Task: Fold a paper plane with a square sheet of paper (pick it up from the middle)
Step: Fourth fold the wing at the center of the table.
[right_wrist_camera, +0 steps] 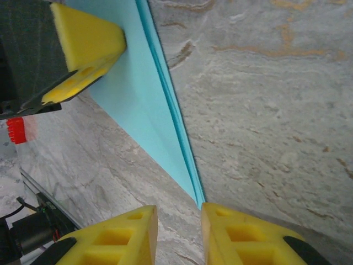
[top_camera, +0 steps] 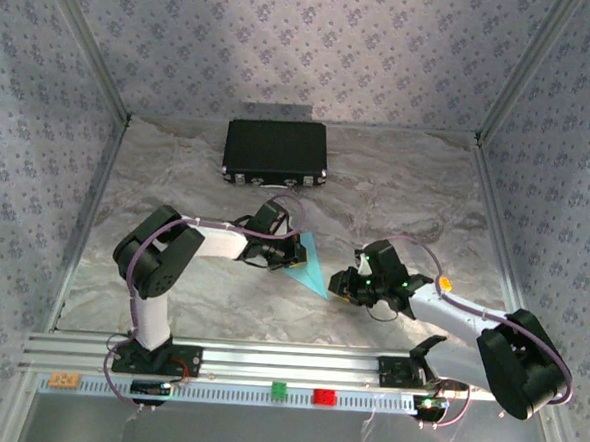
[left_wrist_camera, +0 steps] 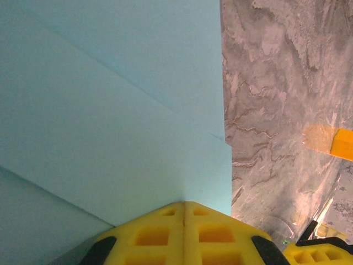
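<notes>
Marbled grey table [top_camera: 427, 189] enclosed by patterned fabric walls [top_camera: 286, 40], with a black case [top_camera: 275, 152] at 12 o'clock. The square sheet of paper [top_camera: 307, 267] lies near the table's centre, folded to a narrow triangle whose sharp tip points towards 5 o'clock.

Left gripper [top_camera: 285, 250], at the paper's 10 o'clock end: its yellow fingers are pressed fully together [left_wrist_camera: 183, 212], their tips against the sheet [left_wrist_camera: 110, 110]. Whether a layer is nipped between them cannot be told. Right gripper [top_camera: 343, 287], at about 3 o'clock of the tip: its fingers stand a little apart [right_wrist_camera: 179, 212] and hold nothing. The paper's point sits just at the mouth of the gap.

The step appears to be working the nose. To do it well, the left fingers should pin the wide end flat while the right fingers straddle the tip in line with the long edge. They should close without dragging, so the stacked layers do not fan apart.

The paper [right_wrist_camera: 143, 105] is thin, matte and light blue. Faint diagonal creases cross its face, and several layer edges are stacked along one long side.
</notes>
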### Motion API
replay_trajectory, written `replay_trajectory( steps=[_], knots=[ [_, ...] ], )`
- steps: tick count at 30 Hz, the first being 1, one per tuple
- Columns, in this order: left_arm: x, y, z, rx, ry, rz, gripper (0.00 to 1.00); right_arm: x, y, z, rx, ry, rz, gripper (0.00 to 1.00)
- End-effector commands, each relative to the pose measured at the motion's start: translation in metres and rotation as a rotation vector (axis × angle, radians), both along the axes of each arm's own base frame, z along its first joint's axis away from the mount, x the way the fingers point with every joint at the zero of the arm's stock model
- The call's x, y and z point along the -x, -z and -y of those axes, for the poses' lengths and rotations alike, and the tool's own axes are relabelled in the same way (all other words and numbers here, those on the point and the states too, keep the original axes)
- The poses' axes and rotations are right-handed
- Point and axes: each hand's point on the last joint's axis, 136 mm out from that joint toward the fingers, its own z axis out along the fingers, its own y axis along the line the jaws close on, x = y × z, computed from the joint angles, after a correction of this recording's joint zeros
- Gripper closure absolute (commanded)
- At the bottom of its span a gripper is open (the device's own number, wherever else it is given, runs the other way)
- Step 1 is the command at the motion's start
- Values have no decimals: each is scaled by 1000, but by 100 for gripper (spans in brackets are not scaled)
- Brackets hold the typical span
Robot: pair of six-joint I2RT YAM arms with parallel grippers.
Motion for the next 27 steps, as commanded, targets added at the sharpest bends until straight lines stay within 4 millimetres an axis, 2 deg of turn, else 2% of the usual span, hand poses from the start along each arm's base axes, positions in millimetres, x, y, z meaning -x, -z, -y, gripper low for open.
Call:
replay_trajectory(
  steps=[1, 10, 16, 27],
  knots=[
    [4, 17, -15, -61, -31, -33, 95, 2, 0, -3, -23, -7, -17, 72],
    [1, 8, -11, -37, -26, -22, 94, 4, 5, -16, -29, -54, -57, 69],
    [-2, 5, -9, -36, -24, -15, 94, 8, 20, -11, 10, -38, -113, 67],
    [-2, 2, -9, -31, -29, -10, 94, 6, 18, -15, -20, -37, -111, 68]
  ],
)
